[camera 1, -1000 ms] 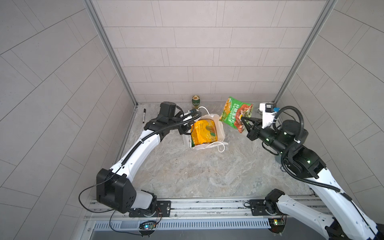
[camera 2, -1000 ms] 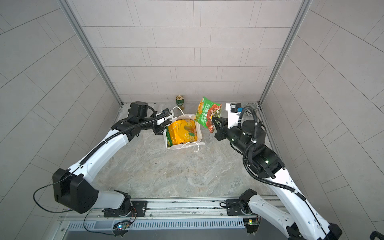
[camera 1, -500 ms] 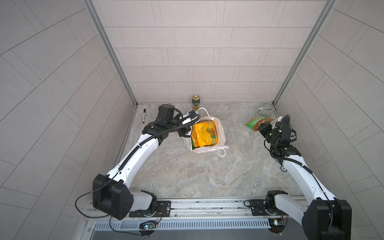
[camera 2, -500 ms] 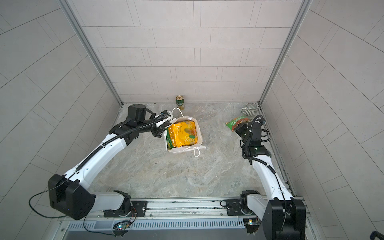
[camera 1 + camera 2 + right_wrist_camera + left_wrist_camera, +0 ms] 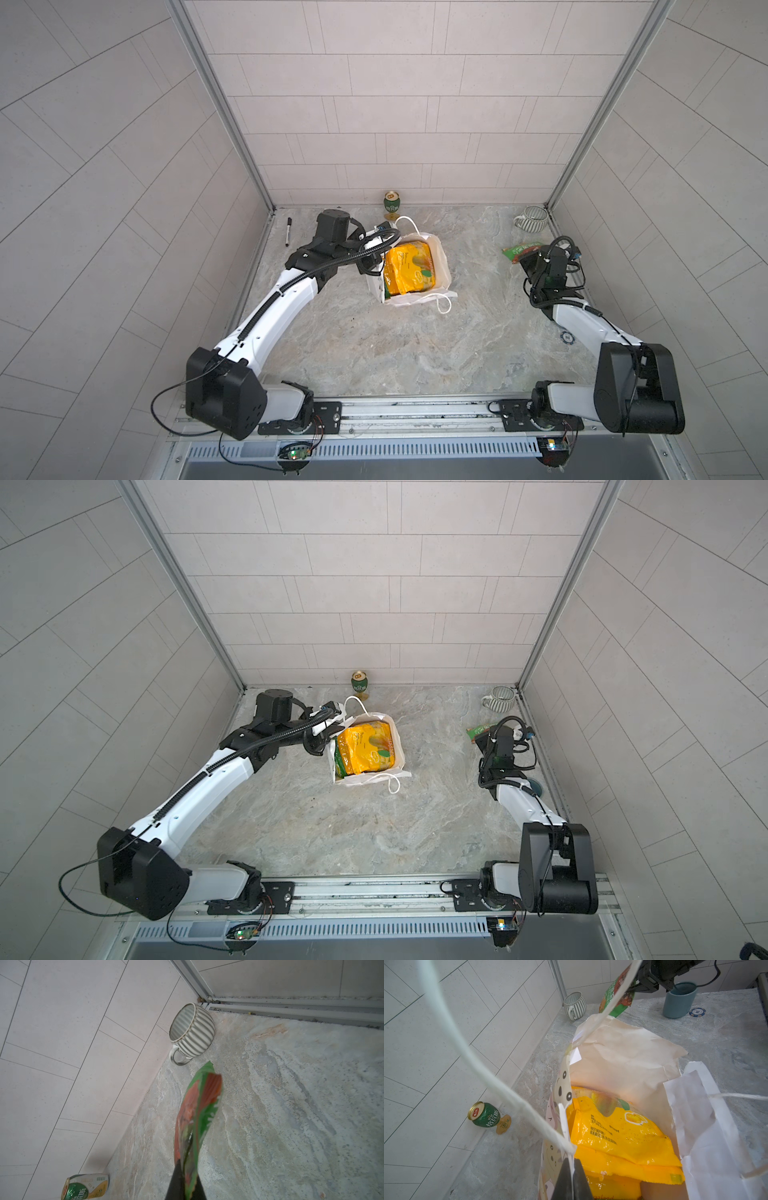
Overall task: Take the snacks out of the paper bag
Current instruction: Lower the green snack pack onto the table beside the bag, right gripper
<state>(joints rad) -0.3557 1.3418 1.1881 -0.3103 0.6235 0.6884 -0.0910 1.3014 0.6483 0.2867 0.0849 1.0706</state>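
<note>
On the tabletop (image 5: 415,340): paper bag (image 5: 441,266) standing open, mid-back, yellow snack (image 5: 409,270) inside
Left fingers (image 5: 568,1176): pinched tight on the bag's rim
Right fingers (image 5: 177,1180): clamped on green snack (image 5: 197,1115), over by the striped mug (image 5: 192,1030), far right

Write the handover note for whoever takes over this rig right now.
Grip: the left claw is shut on the paper bag at its rim, with the mouth open. The right claw is shut on the green packet, near the striped mug.
Done: the green packet is out of the bag, not yet released.
Left: let it go, then take out the yellow packet lying in the bag, and anything under it.
</note>
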